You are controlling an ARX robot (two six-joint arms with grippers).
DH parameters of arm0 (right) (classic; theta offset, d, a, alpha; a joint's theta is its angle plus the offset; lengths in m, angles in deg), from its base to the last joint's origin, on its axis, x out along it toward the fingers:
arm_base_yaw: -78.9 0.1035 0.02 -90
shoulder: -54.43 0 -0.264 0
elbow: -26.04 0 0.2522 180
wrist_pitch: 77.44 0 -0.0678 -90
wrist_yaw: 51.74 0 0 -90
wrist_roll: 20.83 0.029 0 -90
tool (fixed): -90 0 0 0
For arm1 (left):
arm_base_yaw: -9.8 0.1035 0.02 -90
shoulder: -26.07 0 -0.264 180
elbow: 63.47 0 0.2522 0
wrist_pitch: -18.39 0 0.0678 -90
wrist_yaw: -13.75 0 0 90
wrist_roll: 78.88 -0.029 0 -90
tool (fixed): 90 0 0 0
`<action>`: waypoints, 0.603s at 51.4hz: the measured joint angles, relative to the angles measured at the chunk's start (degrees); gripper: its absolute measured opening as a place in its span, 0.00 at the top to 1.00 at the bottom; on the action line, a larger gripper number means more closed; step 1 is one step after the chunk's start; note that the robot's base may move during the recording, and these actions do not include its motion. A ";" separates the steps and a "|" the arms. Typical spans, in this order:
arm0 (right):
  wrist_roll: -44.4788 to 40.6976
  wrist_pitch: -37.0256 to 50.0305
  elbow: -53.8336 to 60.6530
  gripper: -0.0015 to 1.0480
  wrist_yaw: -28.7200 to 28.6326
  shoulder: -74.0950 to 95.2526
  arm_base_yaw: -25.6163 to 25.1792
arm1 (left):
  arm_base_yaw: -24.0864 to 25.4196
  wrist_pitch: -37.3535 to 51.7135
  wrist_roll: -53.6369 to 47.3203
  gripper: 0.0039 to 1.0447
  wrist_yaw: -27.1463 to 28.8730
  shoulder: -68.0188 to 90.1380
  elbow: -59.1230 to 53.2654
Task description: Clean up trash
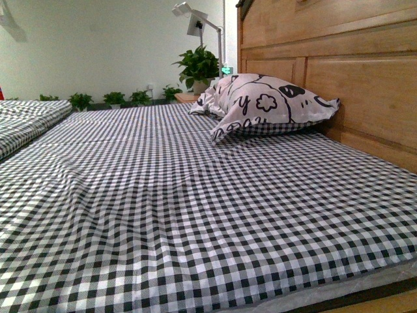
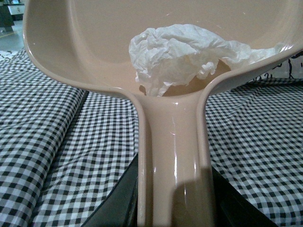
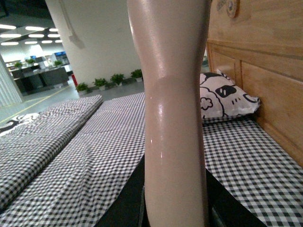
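Note:
In the left wrist view the trash [image 2: 177,54], a crumpled white tissue wad, lies inside the pale pink dustpan [image 2: 94,52], close to where the pan meets its handle. My left gripper [image 2: 173,208] is shut on the dustpan's handle and holds the pan above the checked bedsheet [image 2: 47,156]. In the right wrist view my right gripper [image 3: 175,208] is shut on the pale pink brush handle [image 3: 173,109], which stands upright through the frame; the bristles are out of view. Neither arm, the dustpan nor the trash shows in the front view.
The front view shows the black-and-white checked bed [image 1: 195,215], a cartoon-print pillow [image 1: 264,104] against the wooden headboard [image 1: 339,72] at the right, potted plants [image 1: 199,65] and a lamp behind, and a folded quilt [image 1: 26,124] at the left.

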State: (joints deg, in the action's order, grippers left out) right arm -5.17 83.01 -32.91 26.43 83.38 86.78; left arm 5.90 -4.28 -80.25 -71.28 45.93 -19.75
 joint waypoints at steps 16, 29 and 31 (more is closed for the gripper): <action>-1.55 -0.11 1.14 0.82 4.33 -0.76 0.20 | -2.25 0.44 1.25 0.76 1.44 -0.48 -1.40; -1.92 -0.11 1.14 0.82 4.20 -0.87 0.20 | -2.27 0.44 1.27 0.76 1.44 -0.48 -1.40; -1.95 -0.13 1.14 0.82 4.20 -0.87 0.20 | -2.27 0.44 1.27 0.76 1.44 -0.48 -1.40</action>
State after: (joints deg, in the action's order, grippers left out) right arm -7.12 82.88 -31.77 30.62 82.50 86.97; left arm 3.62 -3.84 -78.98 -69.84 45.45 -21.15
